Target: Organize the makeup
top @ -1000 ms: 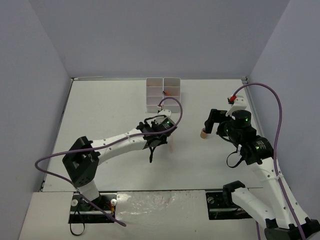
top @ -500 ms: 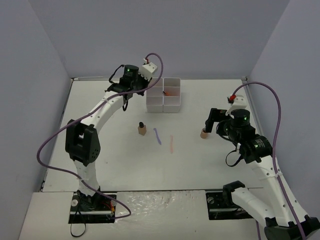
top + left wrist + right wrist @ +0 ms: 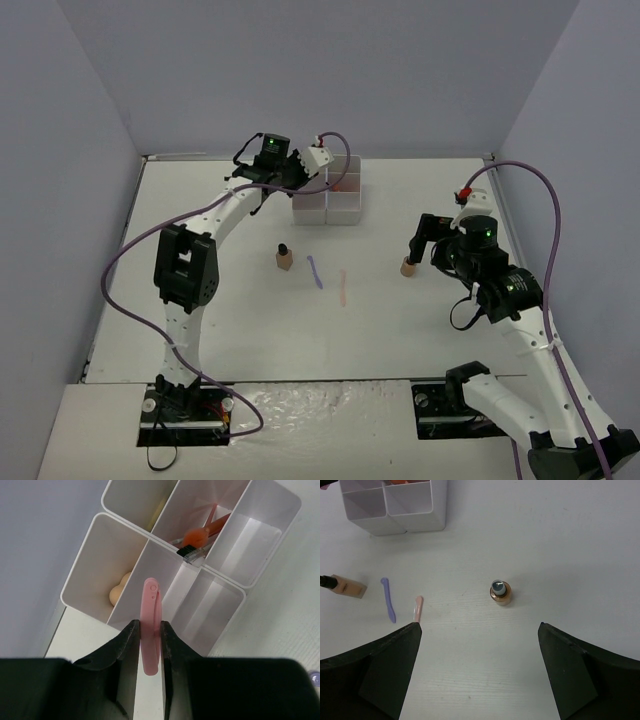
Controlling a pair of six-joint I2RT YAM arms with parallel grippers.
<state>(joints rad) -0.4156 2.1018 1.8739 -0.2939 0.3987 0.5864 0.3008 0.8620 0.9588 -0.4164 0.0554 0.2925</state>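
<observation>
**Pink stick poised over the box, 4 pieces left on the table**

Nearest us, the right gripper (image 3: 480, 629) hangs over the white table (image 3: 570, 540) with its jaws spread wide and nothing between them. Just beyond it stands a small tan round bottle with a dark cap (image 3: 500, 592), upright and apart from the rest. To its left lie a thin peach stick (image 3: 418, 608) and a thin lilac-blue stick (image 3: 388, 605), near each other but not touching. Past them, a tan square bottle with a black cap (image 3: 347, 587) stands upright.

At the far end, the left gripper (image 3: 149, 630) hovers over the white plastic compartment box (image 3: 85, 560), pinching a flat pink plastic stick (image 3: 151, 596) between its pads. The stick's tip sits about over the wall between the cell holding a peach egg-shaped sponge (image 3: 119, 592) and the cell beside it. We cannot tell which of the 2 it is aimed at. An orange piece with a small brush head (image 3: 200, 532) lies in 1 cell behind.

We judge the step in hand to be dropping this stick into the box. The next move calls for centring the tip over 1 cell, clear of the divider, then lowering it and opening the jaws.
</observation>
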